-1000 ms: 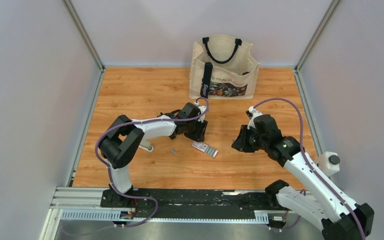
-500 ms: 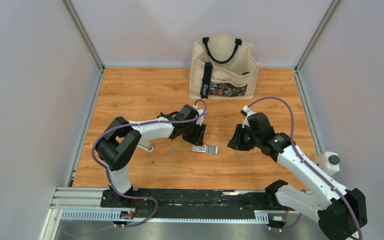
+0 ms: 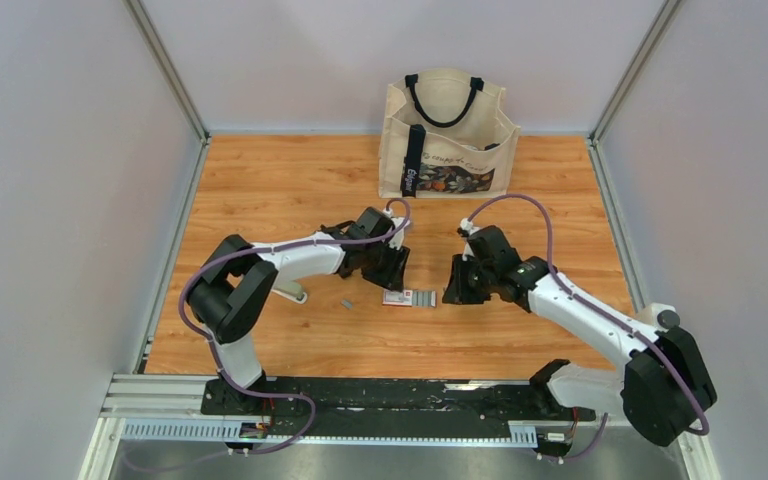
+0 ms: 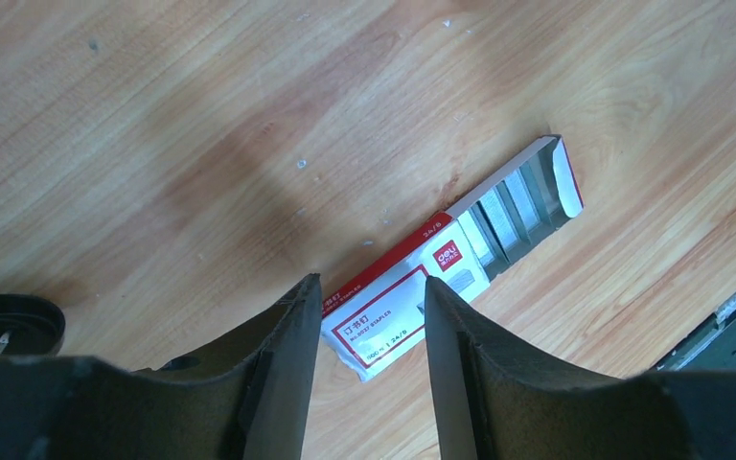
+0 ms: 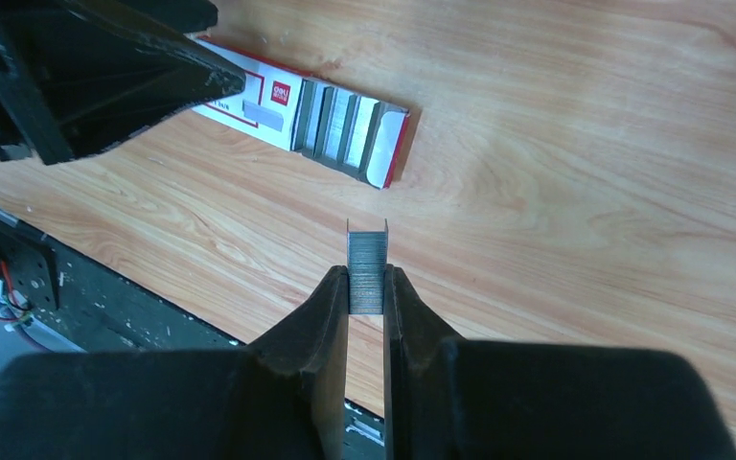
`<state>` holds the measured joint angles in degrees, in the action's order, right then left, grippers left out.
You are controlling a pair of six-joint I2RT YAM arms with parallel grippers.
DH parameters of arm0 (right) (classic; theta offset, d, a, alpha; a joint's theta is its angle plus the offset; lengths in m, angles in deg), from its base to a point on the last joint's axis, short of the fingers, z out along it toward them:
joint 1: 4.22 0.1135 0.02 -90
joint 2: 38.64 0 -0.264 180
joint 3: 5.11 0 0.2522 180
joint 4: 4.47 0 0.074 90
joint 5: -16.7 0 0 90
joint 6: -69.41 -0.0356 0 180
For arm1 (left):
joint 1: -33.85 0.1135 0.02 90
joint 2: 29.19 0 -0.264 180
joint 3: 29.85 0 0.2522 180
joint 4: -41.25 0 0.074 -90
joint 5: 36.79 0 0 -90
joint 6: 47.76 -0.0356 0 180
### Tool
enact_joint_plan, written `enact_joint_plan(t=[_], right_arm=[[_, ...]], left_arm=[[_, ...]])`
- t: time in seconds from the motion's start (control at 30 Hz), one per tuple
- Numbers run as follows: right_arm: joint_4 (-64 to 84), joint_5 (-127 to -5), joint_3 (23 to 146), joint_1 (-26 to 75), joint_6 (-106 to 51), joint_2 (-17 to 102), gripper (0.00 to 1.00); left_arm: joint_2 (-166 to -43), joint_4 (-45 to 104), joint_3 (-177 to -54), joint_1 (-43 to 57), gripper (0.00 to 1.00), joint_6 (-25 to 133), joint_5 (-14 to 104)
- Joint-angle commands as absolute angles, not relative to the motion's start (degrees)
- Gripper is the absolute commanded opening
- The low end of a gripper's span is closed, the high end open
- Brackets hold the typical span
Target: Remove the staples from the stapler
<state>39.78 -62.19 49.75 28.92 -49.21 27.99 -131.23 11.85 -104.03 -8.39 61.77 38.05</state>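
Observation:
My right gripper (image 5: pixel 366 278) is shut on the staples (image 5: pixel 366 251), a short silvery-grey strip standing up between its fingertips above the wooden floor. In the top view the right gripper (image 3: pixel 453 291) hangs just right of the open red-and-white staple box (image 3: pixel 410 298). The box (image 5: pixel 307 110) lies flat with its grey strips showing at the open end. My left gripper (image 4: pixel 369 284) is open and straddles the closed end of the box (image 4: pixel 412 307), low over it. A pale stapler (image 3: pixel 295 293) lies beside the left arm's elbow, partly hidden.
A small grey piece (image 3: pixel 346 301) lies on the floor left of the box. A canvas tote bag (image 3: pixel 447 135) stands at the back wall. Grey walls close in the wooden floor on three sides. The black rail (image 3: pixel 380 395) runs along the near edge.
My right arm has moved left, bringing the held staples close to the box. The box has turned from tilted to nearly level under the left gripper.

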Motion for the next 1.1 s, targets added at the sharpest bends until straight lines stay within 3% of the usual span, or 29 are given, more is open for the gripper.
enact_joint_plan(t=[0.0,0.17,0.3,0.37,0.6,0.8,1.07], right_arm=[[36.10,-64.24,52.94,32.07,-48.72,31.14,0.06],[36.36,-68.89,55.93,36.73,-49.94,37.46,0.06],[38.03,-76.34,59.36,40.42,-53.36,42.11,0.06],[39.00,-79.01,61.47,41.83,-55.99,44.41,0.05],[40.41,-83.58,67.18,44.38,-60.49,51.88,0.05],[42.08,-84.11,70.44,44.47,-61.20,55.76,0.06],[42.52,-83.93,70.35,45.26,-61.81,56.90,0.09]], left_arm=[[-127.98,11.05,-106.79,-7.38,0.53,60.26,37.57],[-124.47,10.27,-108.82,-5.01,0.59,56.84,37.74],[-121.74,6.84,-111.19,-0.79,0.76,52.62,34.86],[-120.07,4.47,-111.90,3.16,0.79,50.95,32.92],[-115.24,-3.88,-112.87,12.40,0.80,45.59,22.19],[-108.91,-2.31,-108.30,14.42,0.81,42.68,23.15],[-109.17,-3.28,-109.18,15.21,0.80,43.21,21.66]])
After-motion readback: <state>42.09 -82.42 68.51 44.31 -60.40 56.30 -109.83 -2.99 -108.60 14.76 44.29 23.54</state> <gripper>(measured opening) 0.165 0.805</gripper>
